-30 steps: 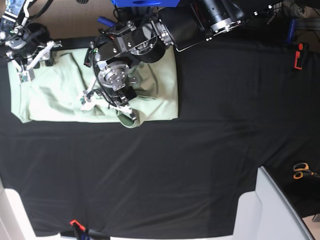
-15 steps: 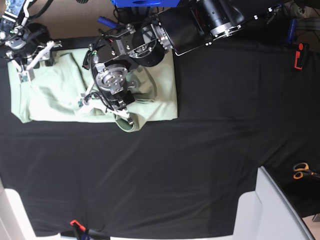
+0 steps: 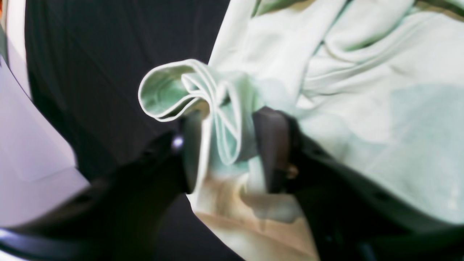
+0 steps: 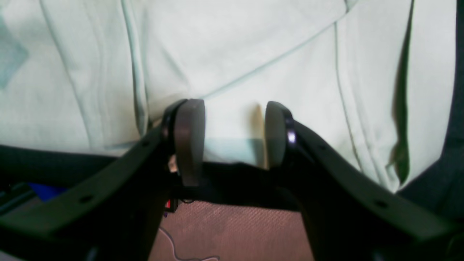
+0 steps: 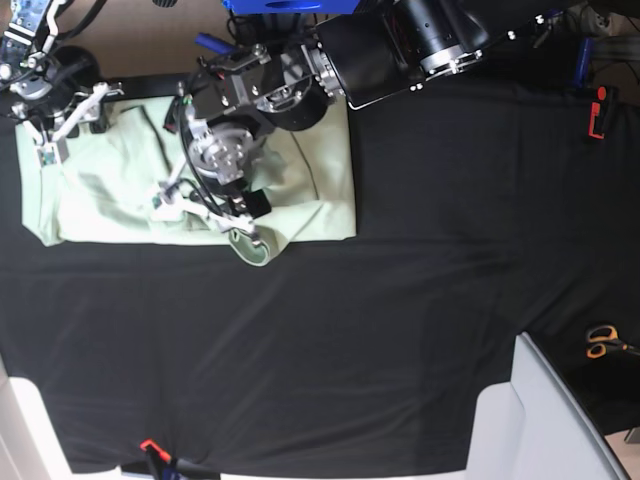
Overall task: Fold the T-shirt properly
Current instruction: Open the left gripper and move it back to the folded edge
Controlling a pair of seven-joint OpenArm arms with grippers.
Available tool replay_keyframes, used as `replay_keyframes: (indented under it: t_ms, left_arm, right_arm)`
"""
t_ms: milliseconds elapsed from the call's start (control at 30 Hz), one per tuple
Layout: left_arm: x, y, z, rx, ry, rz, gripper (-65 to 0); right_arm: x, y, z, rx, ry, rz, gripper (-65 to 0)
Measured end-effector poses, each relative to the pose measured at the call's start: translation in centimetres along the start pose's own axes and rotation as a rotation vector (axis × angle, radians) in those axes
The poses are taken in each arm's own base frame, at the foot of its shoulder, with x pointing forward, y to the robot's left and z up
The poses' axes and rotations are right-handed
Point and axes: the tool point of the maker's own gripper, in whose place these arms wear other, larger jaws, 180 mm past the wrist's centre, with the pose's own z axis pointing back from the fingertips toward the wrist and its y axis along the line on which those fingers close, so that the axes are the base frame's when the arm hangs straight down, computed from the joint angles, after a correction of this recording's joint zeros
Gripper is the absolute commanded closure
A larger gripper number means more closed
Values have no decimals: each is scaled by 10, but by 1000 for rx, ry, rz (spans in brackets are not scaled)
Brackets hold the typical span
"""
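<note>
The pale mint-green T-shirt (image 5: 100,200) lies partly folded at the far left of the black tablecloth (image 5: 350,330). My left gripper (image 5: 243,233) hangs over the shirt's front edge. In the left wrist view the left gripper (image 3: 230,145) is opening around a bunched fold of the shirt (image 3: 362,90), whose looped hem sticks out past the fingers. My right gripper (image 5: 58,135) is at the shirt's far left corner. In the right wrist view the right gripper (image 4: 232,137) is open, its pads standing apart over the flat shirt (image 4: 253,43) at its edge. Collar and label are hidden.
Orange-handled scissors (image 5: 605,342) lie at the right edge. A red and black item (image 5: 598,112) sits at the upper right. A white slab (image 5: 545,420) covers the bottom right corner. An orange clip (image 5: 150,447) is at the front edge.
My left gripper has shifted a little to the left and is opening around the bunched fold. The right gripper has not moved.
</note>
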Motion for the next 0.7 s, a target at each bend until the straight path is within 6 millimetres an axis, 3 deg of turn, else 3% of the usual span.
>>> replay_keyframes:
  t_ms: [200,400,467,500,600,700]
  left_arm:
    - [29,-4,12,-14,-139,17,-339]
    - [31,0,14,-14,-146,30,-334]
    - [35,18,18,-12,-157,128,-312]
    - [36,33,21,-4,-161,207,-267]
    - [21,90,32,55,-175,486,0]
    - [-19,120,31,122,-123,607,0]
  right_arm:
    - [-11,4,-5,17,26,-18,-264]
    - [-9,4,-5,16,23,-17,-264]
    - [-10,4,-5,16,25,-17,-264]
    - [-9,4,-5,16,24,-17,-264]
    - [4,0,2,-4,-5,12,-264]
    - [22,-5,8,-25,-53,34,-263]
